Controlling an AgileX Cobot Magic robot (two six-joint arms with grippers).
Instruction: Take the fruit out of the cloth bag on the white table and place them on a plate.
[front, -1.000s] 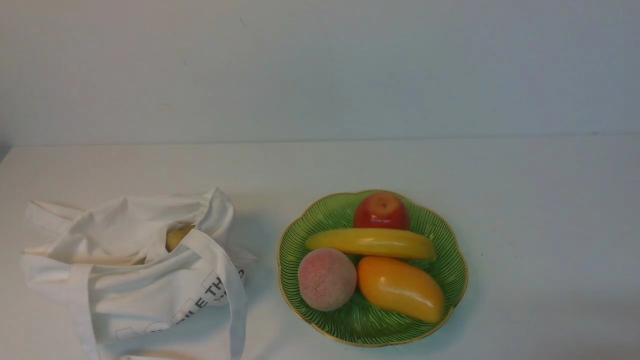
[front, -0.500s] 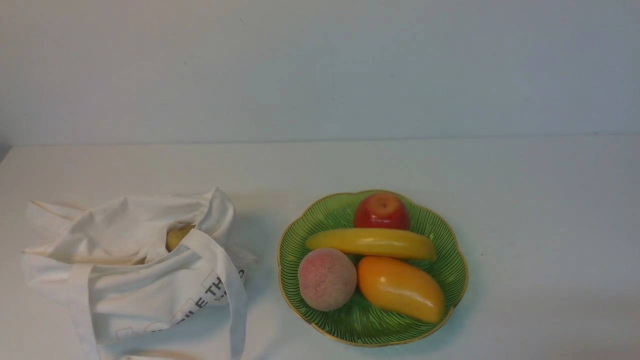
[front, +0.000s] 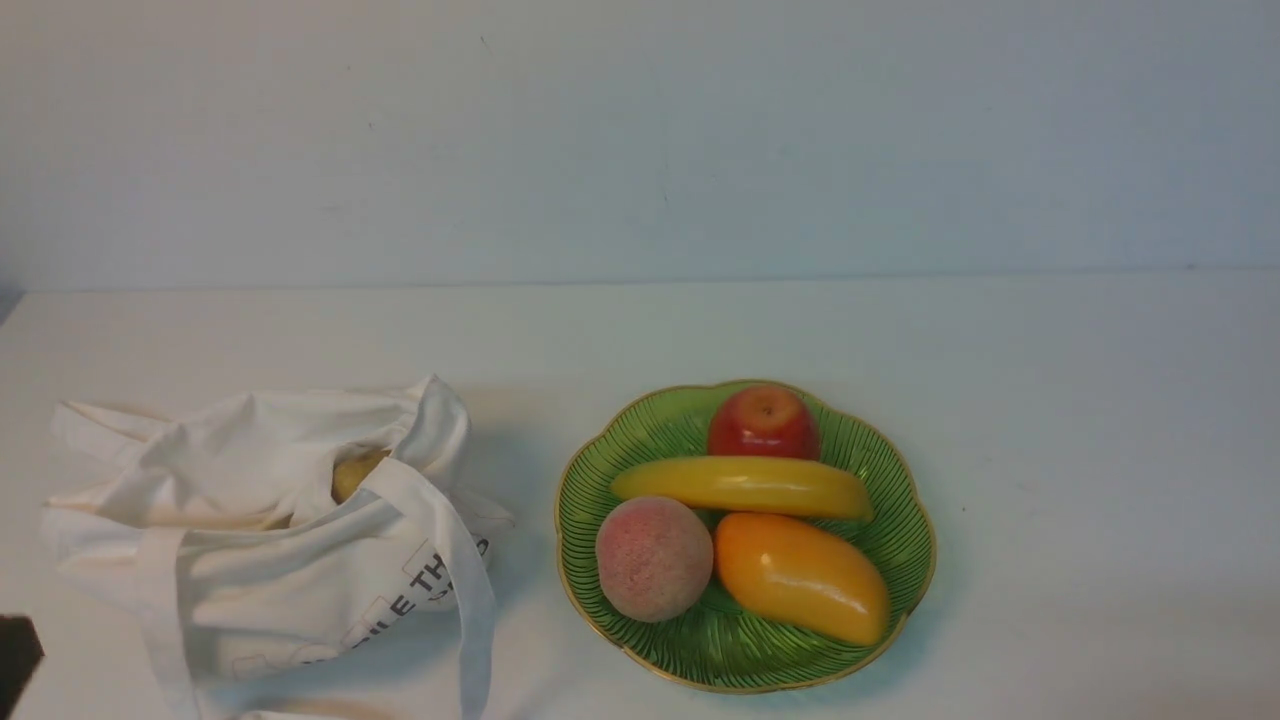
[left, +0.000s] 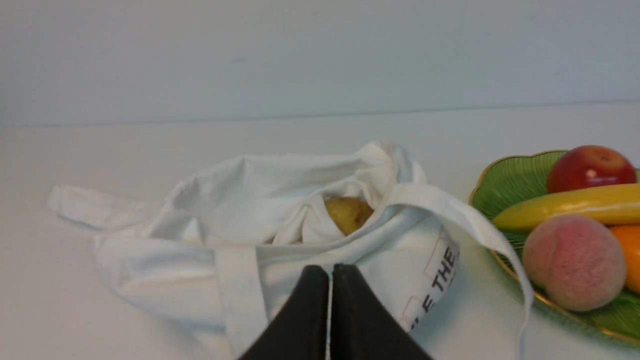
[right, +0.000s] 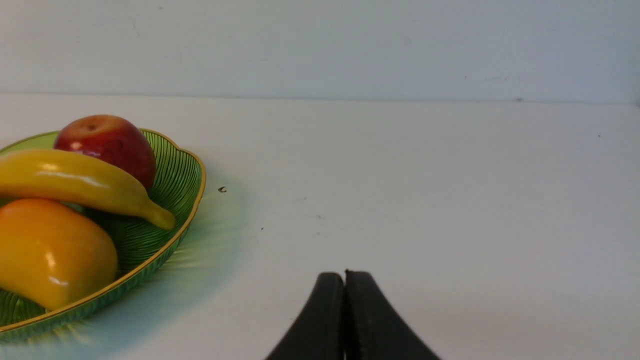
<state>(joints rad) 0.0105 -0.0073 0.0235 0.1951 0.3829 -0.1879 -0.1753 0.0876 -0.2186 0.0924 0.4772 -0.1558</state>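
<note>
The off-white cloth bag lies slumped on the white table at the left. A dull-yellow roundish fruit peeks out of its mouth, also in the left wrist view. The green plate beside it holds a yellow banana, a red apple, a peach and an orange mango. My left gripper is shut and empty, near the bag's front side. My right gripper is shut and empty over bare table, right of the plate.
A pale grey wall stands behind the table. A strap of the bag hangs toward the plate's left rim. A dark corner of my left arm shows at the front view's lower left edge.
A dark part of my left arm has come into the front view at the lower left edge. The bag, plate and fruits have not moved.
</note>
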